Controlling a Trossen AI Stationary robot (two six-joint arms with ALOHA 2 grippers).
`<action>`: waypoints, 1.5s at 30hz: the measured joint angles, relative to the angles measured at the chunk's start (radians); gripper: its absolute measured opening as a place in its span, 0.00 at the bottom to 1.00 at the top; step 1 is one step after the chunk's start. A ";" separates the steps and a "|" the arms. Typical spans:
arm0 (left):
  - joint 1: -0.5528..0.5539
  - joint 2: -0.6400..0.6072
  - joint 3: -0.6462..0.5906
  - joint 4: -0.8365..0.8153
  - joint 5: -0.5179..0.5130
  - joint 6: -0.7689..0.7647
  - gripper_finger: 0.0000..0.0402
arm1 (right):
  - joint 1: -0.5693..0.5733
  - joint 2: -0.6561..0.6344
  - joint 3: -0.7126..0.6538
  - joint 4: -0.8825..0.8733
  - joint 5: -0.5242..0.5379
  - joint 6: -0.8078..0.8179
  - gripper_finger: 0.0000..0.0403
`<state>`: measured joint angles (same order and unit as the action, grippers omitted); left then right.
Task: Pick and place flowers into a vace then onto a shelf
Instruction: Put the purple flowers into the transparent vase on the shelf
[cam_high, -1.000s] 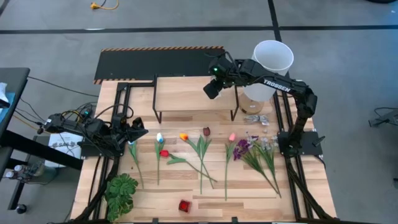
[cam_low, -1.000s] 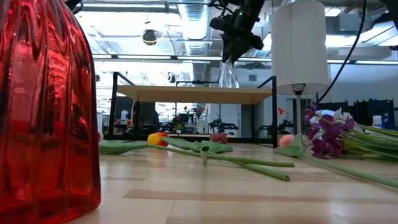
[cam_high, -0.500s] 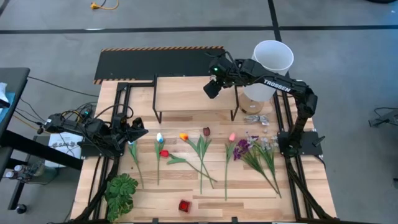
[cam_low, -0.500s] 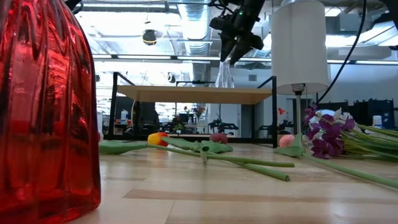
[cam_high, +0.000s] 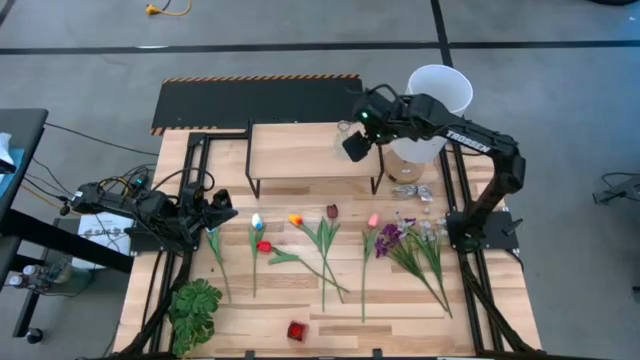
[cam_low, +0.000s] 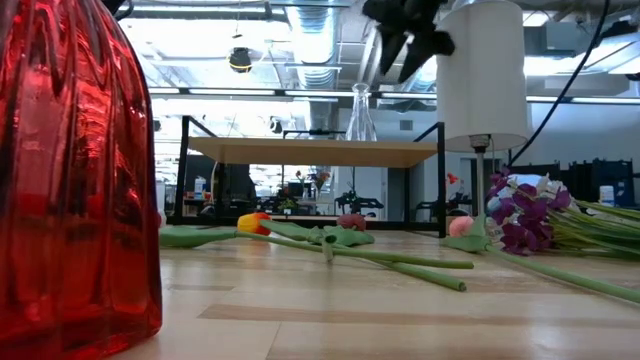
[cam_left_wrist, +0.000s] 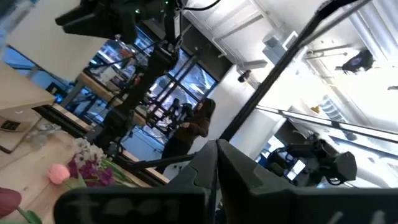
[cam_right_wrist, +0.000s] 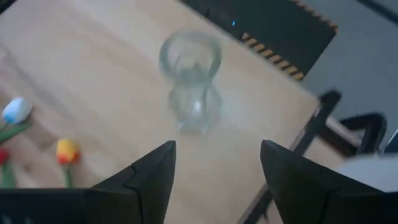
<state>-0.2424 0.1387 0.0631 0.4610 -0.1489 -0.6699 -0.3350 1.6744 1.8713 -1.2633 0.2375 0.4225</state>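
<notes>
Right end effector (cam_high: 352, 146) open, above shelf's (cam_high: 300, 150) right edge, clear of glass vase (cam_low: 361, 112).

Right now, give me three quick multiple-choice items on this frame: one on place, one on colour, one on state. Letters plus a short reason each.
1. Where does the clear glass vase stand?
A. on the shelf top, near its right end
B. on the table among the tulips
C. inside the white lamp shade

2. What colour is the big ribbed vase closest to the low camera?
A. blue
B. red
C. clear

3. How is the right gripper now?
A. shut on the glass vase
B. shut on a tulip
C. open, clear of the vase

Answers: 1 A, the low view shows it upright on the plank. 2 B, its glass fills that view's left side in red. 3 C, the right wrist view shows both fingers spread with the vase standing free beyond them.
</notes>
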 joint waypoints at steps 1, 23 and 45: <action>0.000 0.000 0.000 0.000 0.019 -0.003 0.00 | 0.019 -0.009 0.000 -0.024 0.000 0.019 0.56; -0.074 0.263 0.281 -0.387 0.171 0.176 0.00 | 0.759 -0.057 -0.054 -0.307 0.078 0.872 0.56; -0.101 0.521 0.317 -0.416 0.134 0.087 0.00 | 1.055 -0.059 -0.549 -0.148 -0.289 1.089 0.43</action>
<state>-0.3430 0.6599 0.3805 0.0450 -0.0147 -0.5832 0.7197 1.6157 1.3223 -1.4115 -0.0520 1.5114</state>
